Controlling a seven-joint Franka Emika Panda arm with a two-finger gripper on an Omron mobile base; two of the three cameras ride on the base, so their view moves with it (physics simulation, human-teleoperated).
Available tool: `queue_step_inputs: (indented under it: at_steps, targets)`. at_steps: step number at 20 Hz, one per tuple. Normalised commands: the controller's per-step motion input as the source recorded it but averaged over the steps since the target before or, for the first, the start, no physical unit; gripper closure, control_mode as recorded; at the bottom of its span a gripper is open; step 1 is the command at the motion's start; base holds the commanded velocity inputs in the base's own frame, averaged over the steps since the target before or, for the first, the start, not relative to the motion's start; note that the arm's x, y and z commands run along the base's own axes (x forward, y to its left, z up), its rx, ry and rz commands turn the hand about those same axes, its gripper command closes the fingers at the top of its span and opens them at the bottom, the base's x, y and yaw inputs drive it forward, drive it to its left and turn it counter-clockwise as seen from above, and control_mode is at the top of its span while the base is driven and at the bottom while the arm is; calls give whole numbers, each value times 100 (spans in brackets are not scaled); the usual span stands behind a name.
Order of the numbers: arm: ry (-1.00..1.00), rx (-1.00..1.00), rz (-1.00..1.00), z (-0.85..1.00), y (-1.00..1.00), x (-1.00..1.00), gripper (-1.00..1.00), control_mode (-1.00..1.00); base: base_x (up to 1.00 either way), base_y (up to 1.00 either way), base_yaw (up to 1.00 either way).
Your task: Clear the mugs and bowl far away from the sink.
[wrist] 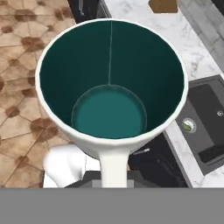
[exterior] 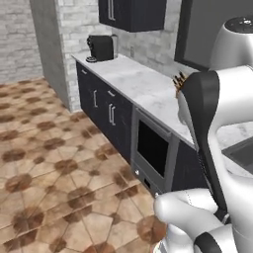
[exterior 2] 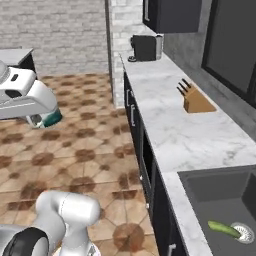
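The white mug (wrist: pixel 111 87) with its dark teal inside is held up over the floor, well apart from the sink (exterior 2: pixel 220 200) and off the desk (exterior 2: pixel 170 120). The pincer is pinching it.

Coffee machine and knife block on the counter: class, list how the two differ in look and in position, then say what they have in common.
The coffee machine is black and boxy; the knife block is tan wood with dark handles sticking out. The coffee machine stands at the counter's far end by the brick wall; the knife block sits further along, nearer the sink. Both rest on the white marble counter.
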Motion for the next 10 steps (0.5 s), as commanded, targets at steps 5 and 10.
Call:
queue_step_inputs:
  at_steps: [5, 10]
  targets:
    - [0, 0, 0, 0, 0, 0, 100, 100, 100, 14, 9]
    - [0, 0, 0, 0, 0, 0, 100, 100, 86, 33, 65]
